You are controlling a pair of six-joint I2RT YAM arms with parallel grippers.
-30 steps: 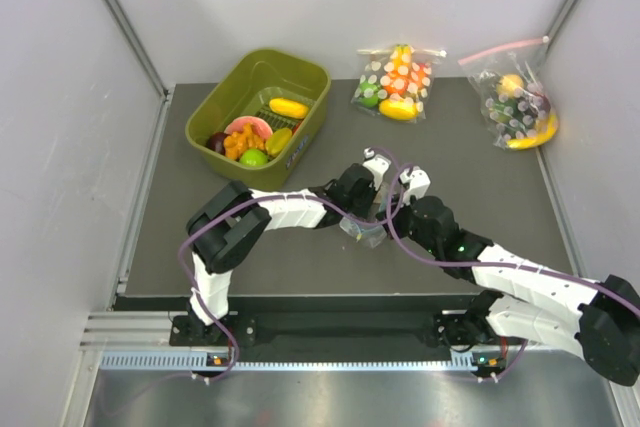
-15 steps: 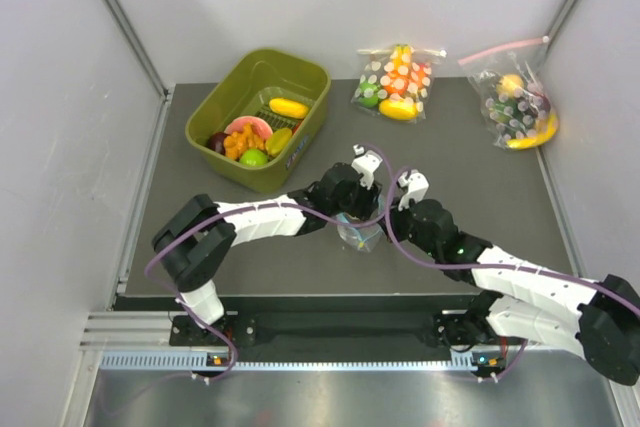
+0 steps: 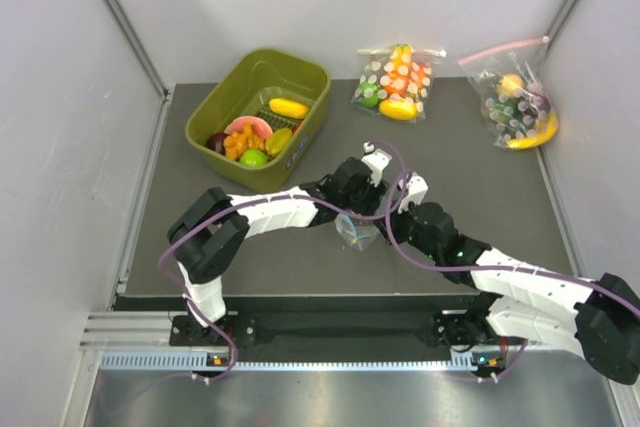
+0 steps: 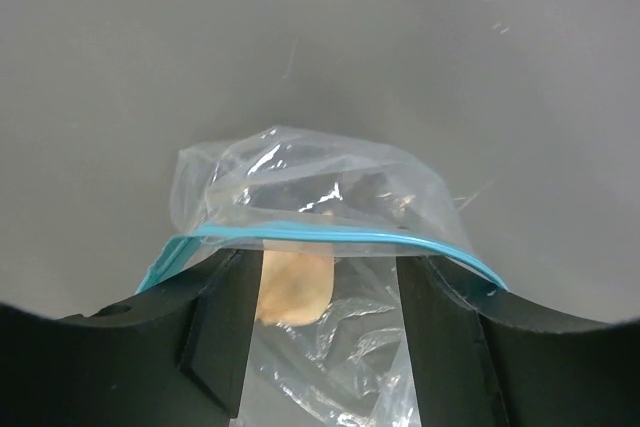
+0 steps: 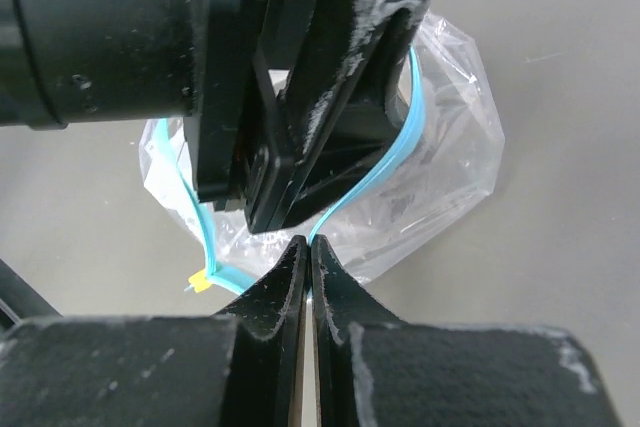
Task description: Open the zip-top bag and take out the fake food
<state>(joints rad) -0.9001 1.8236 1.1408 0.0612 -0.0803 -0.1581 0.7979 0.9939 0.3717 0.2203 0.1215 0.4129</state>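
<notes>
A green bin (image 3: 300,82) sits far left with toy food in it. My left gripper (image 4: 325,277) has its jaws wide apart at the mouth of the small clear bag (image 4: 300,177), mid-table between my two grippers. A pale orange piece (image 4: 295,287) shows inside it. My right gripper (image 5: 308,252) is pinched tight on the bag's blue strip (image 5: 395,152). A dotted bag (image 3: 395,79) lies far back, and a second dotted bag (image 3: 515,97) lies far right.
</notes>
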